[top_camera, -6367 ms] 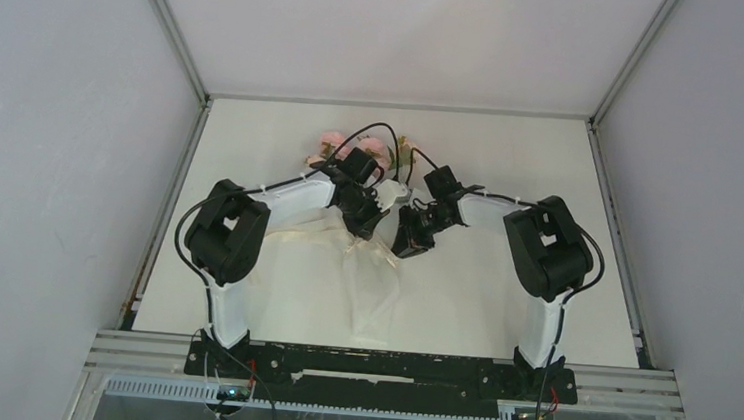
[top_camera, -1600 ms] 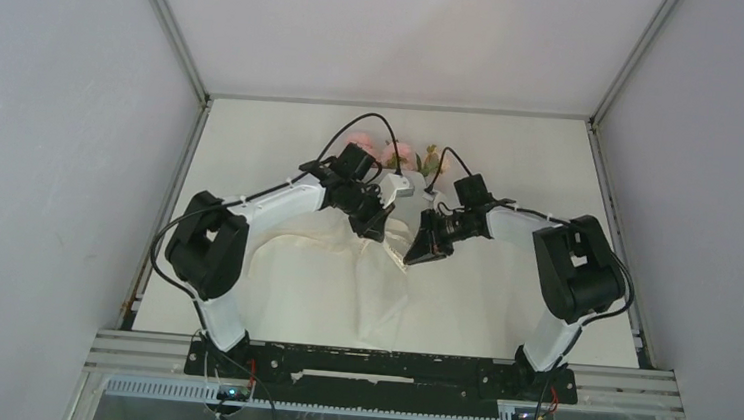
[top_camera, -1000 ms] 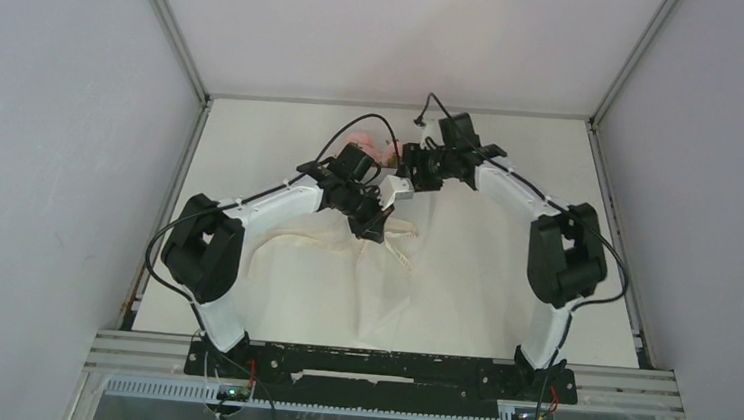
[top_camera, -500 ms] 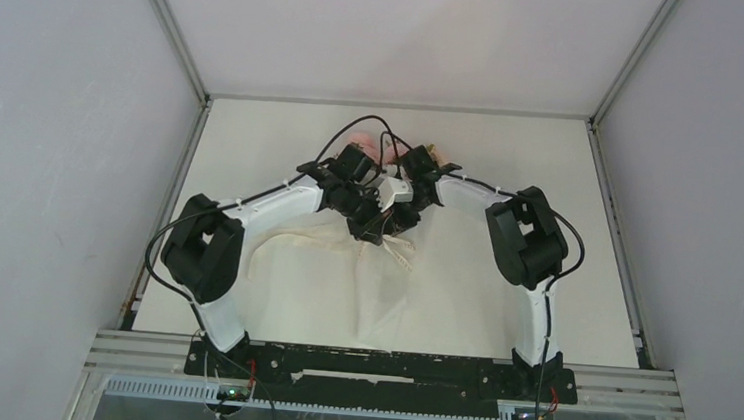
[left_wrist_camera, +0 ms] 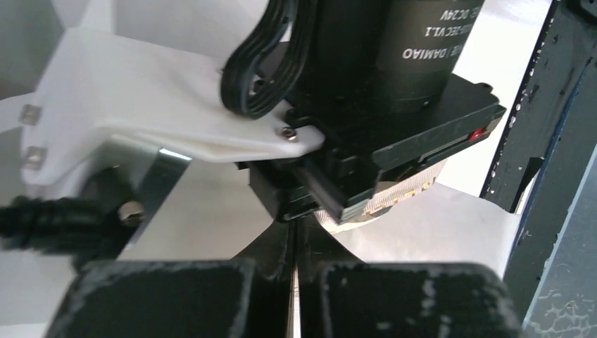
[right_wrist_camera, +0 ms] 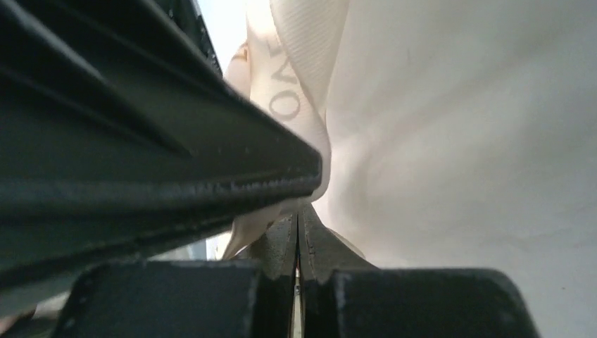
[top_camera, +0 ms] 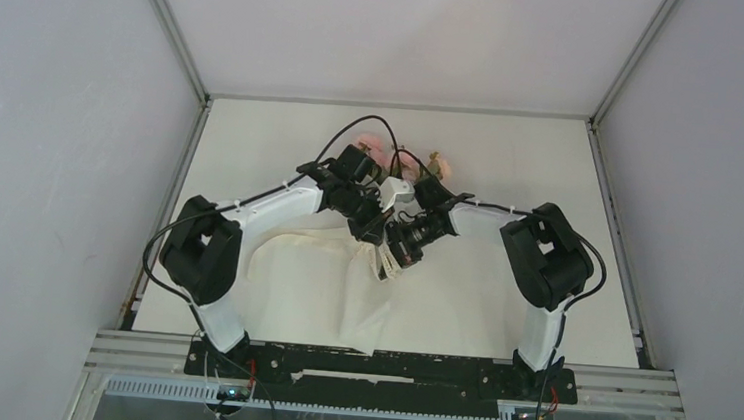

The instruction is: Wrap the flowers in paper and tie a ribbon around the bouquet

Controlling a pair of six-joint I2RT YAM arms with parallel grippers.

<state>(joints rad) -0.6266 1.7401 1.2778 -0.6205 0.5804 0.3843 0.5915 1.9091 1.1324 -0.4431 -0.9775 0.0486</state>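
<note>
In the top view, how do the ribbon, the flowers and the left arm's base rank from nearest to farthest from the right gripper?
Measured from the right gripper:
1. the ribbon, right at its fingers.
2. the flowers, beyond it on the far side.
3. the left arm's base, at the near edge, well to the left.

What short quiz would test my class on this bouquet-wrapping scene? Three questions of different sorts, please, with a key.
1. True or false: the right gripper has its jaws wide open.
2. Relative to the spread paper, the flowers lie: A. nearer the arms' bases; B. toward the far edge of the table; C. against the left wall.
3. Fill in: the printed cream strip at the right gripper's fingertips is the ____.

Key:
1. False, the jaws are shut.
2. B.
3. ribbon.
</note>
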